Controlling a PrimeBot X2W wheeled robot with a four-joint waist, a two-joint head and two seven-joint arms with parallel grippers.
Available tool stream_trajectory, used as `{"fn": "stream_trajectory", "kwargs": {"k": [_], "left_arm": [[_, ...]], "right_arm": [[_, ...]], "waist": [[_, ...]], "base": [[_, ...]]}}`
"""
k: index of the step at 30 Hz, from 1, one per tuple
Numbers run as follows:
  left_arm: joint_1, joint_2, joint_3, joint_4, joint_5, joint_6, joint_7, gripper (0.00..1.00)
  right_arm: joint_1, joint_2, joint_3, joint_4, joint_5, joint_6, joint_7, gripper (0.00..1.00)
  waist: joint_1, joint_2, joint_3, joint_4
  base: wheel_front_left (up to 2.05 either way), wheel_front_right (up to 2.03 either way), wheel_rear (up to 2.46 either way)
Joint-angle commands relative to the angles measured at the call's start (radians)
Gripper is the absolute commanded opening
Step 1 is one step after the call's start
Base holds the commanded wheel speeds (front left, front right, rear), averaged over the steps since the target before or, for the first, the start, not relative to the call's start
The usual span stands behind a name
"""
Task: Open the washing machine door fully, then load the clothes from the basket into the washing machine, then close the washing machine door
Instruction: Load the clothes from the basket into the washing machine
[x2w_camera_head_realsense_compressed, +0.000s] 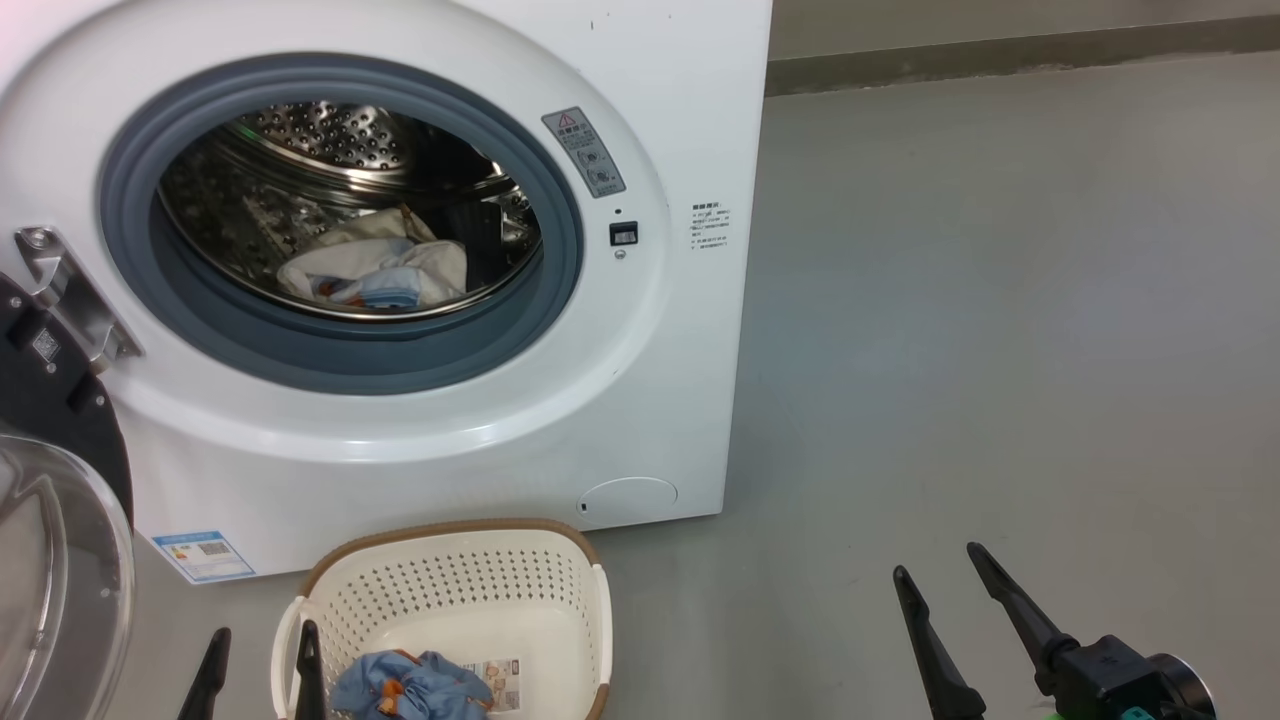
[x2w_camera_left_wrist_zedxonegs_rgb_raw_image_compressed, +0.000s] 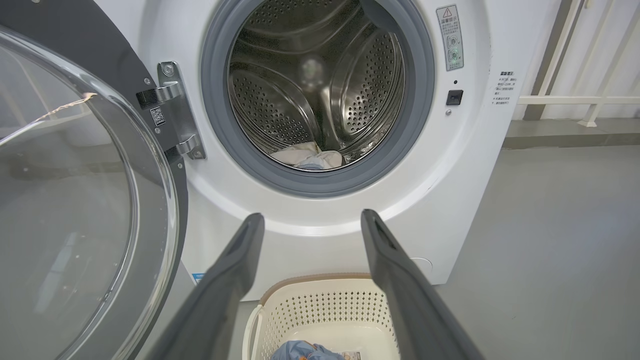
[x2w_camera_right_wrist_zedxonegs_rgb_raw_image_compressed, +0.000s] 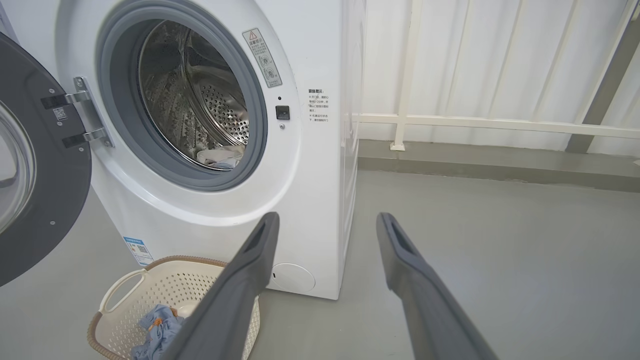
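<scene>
Your left gripper is spread wide, holding nothing. Blue bundle lies in the basket, just right of its fingers. Second bundle sits inside the washing machine, well ahead. Door hangs swung out to its left. Right gripper: also spread, empty.

Door open; cream bundle in drum, blue bundle in basket.

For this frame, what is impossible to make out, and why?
Head view: blue bundle in the basket cut by bottom edge.
Head view: washing machine door cut by left edge.
Left wrist view: cream bundle in the drum, underside behind the gasket.
Head view: warning label text too small.
</scene>
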Motion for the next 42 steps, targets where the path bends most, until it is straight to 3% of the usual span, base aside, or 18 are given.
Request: {"fn": "stream_trajectory", "kwargs": {"k": [1,18,24,34,42], "left_arm": [[-0.023,0.011,0.043,-0.016,0.010,-0.004,-0.012,1.00],[-0.026,-0.017,0.060,0.008,0.029,-0.022,-0.012,1.00],[-0.054,-0.038,0.057,0.060,0.028,-0.041,-0.012,1.00],[-0.210,-0.090,0.016,0.268,0.029,-0.129,-0.012,1.00],[-0.452,-0.143,-0.008,0.553,0.039,-0.229,-0.012,1.00]], "right_arm": [[-0.015,-0.003,0.021,-0.030,-0.005,0.002,0.001,1.00],[-0.018,-0.003,0.005,-0.049,-0.020,0.002,0.008,1.00],[-0.035,-0.003,-0.001,-0.078,-0.033,0.002,0.010,1.00],[-0.093,-0.004,-0.005,-0.138,-0.048,0.002,0.016,1.00],[-0.186,-0.005,0.008,-0.166,-0.050,0.002,-0.001,1.00]], "waist": [[0.0000,0.0000,0.000,0.000],[0.0000,0.0000,0.012,-0.005],[0.0000,0.0000,0.062,-0.005],[0.0000,0.0000,0.230,0.002],[0.0000,0.0000,0.414,-0.007]], "base": [[0.00,0.00,0.00],[0.00,0.00,0.00],[0.00,0.00,0.00],[0.00,0.00,0.00],[0.00,0.00,0.00]]}}
